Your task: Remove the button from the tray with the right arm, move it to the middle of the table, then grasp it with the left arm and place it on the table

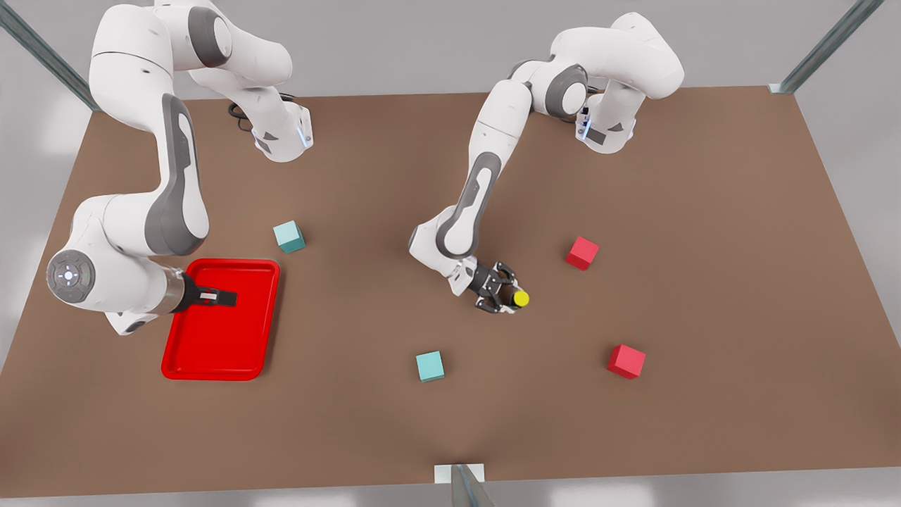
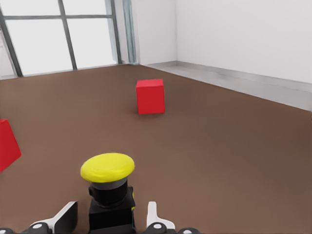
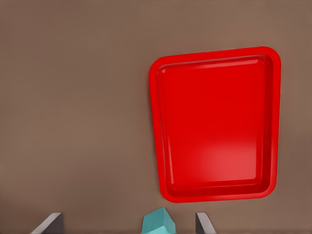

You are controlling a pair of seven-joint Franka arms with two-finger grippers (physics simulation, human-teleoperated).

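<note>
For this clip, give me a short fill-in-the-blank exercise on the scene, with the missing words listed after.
1. The button has a ____ cap.
2. The button sits between the fingers of the ____ gripper.
3. The right gripper hangs above the red ____.
4. On the table lie two teal cubes and ____ red cubes.

Missing words: yellow; left; tray; two
</note>
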